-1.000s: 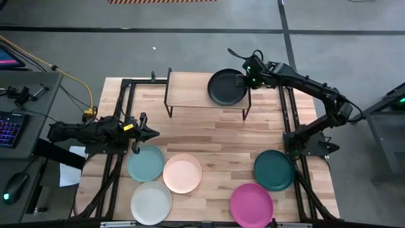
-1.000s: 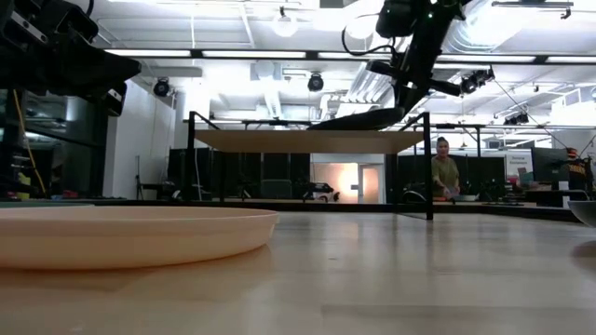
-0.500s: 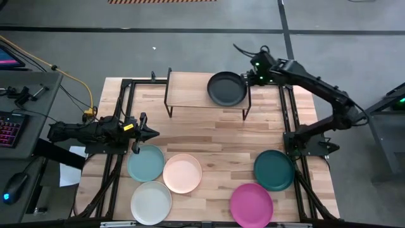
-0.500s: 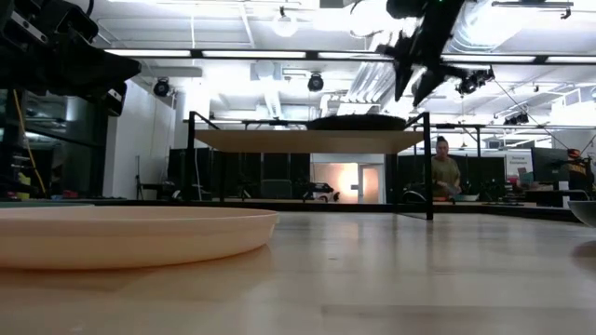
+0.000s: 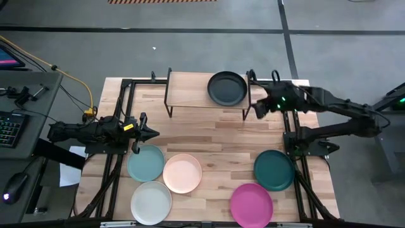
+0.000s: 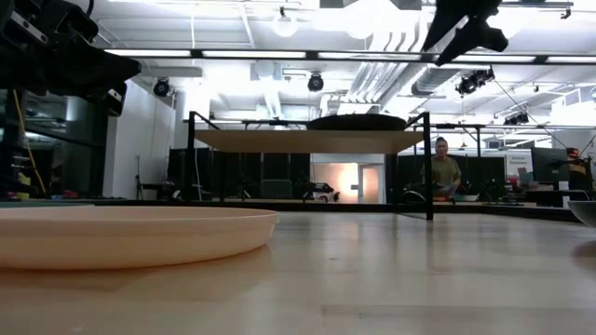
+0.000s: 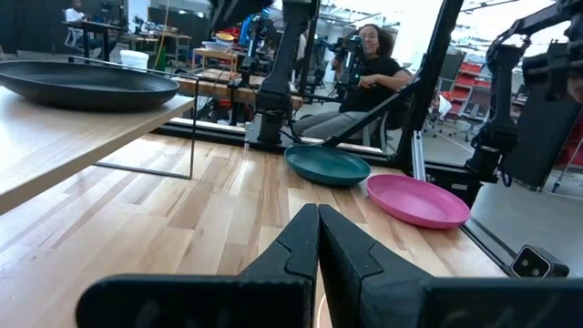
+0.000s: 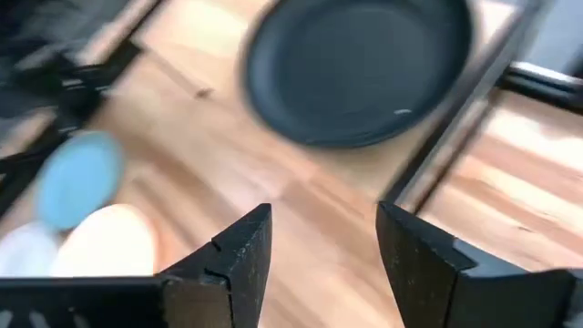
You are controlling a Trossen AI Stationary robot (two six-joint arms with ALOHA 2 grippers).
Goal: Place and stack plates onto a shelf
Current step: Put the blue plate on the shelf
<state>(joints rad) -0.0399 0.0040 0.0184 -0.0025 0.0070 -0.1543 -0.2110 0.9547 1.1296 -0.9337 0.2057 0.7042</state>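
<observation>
The right hand (image 5: 258, 109) has let go of the black plate (image 5: 227, 88) and pulled back off the shelf (image 5: 190, 90), fingers wide and empty. That plate now lies flat on the shelf's right end. Five plates wait on the table (image 5: 209, 136). The left hand (image 5: 150, 133) sits pinched shut.

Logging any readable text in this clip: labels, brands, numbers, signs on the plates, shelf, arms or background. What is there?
None can be read.
The black plate, the shelf and the other plates bear no visible markings.
The monitor at the high view's left edge glows, but any text on it is too small to read.
Shop-floor signs in the low view are too small to read.
</observation>
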